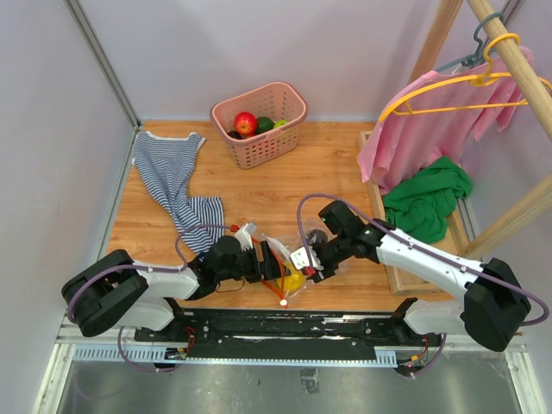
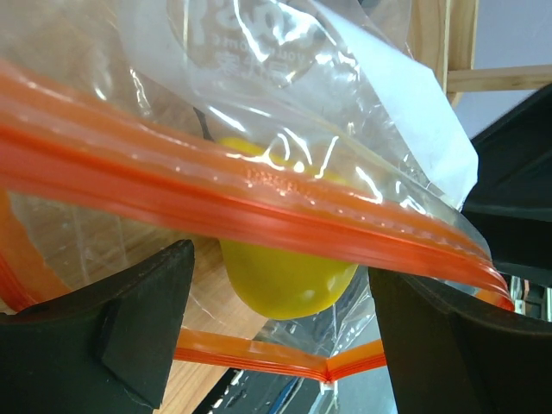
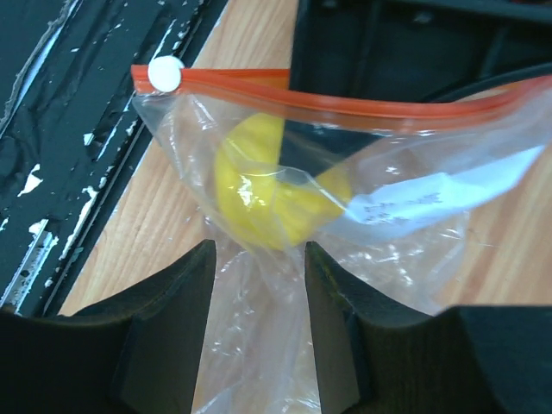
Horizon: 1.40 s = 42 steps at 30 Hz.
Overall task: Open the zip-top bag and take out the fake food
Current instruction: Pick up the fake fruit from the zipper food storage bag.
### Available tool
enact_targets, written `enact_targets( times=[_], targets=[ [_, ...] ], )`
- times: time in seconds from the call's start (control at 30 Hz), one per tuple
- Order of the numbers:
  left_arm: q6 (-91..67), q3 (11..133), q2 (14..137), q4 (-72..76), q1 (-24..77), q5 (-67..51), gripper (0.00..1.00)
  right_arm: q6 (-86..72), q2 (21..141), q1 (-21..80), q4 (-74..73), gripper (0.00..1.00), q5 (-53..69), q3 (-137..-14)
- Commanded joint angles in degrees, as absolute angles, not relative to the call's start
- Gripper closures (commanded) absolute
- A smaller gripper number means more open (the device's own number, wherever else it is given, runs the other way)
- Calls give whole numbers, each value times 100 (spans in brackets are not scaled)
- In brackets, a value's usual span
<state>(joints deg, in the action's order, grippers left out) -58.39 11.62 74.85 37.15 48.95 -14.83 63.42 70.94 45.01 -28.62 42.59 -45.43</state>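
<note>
Behind crinkly film of the zip-top bag (image 3: 405,259), mid-frame, I half-see smooth yellow fake food (image 3: 259,203); left gripper (image 2: 280,272) gapes wide, right gripper (image 3: 259,259) narrow astride film, grip unclear.

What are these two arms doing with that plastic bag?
A robot's two hands are working on a clear zip-top bag at the near edge of the table, with a yellow fake fruit inside it. The left hand is open at the orange zip strip. The bag's plastic lies between the fingers of the right hand, though a grip isn't clear. A red apple and green pieces sit in the pink basket.
</note>
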Motion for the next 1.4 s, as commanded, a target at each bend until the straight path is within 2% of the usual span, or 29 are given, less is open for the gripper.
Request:
enact_targets(
  times=[0.0, 0.17, 0.3, 0.73, 1.1, 1.37],
  targets=[
    [-5843, 1192, 7508, 3836, 4957, -1493, 15, 6652, 7449, 4617, -2972, 52, 4462, -4343],
    [-5881, 1169, 7573, 4001, 4957, -1590, 14, 5805, 7908, 4923, -2264, 46, 3601, -4374],
    [-5906, 1178, 7618, 4066, 4956, -1697, 13, 5255, 8132, 5080, -1855, 47, 3275, -4417],
    [-5987, 1096, 7576, 3995, 4965, -1783, 9, 3801, 8549, 5126, -1651, 64, 2902, -4927],
    [-5912, 1461, 7888, 3917, 4961, -1316, 6, 3873, 8437, 5130, -1825, 84, 3356, -4977],
    [-5994, 1468, 8024, 4083, 4961, -1380, 10, 3741, 8552, 5129, -1786, 92, 3122, -5057]
  ],
)
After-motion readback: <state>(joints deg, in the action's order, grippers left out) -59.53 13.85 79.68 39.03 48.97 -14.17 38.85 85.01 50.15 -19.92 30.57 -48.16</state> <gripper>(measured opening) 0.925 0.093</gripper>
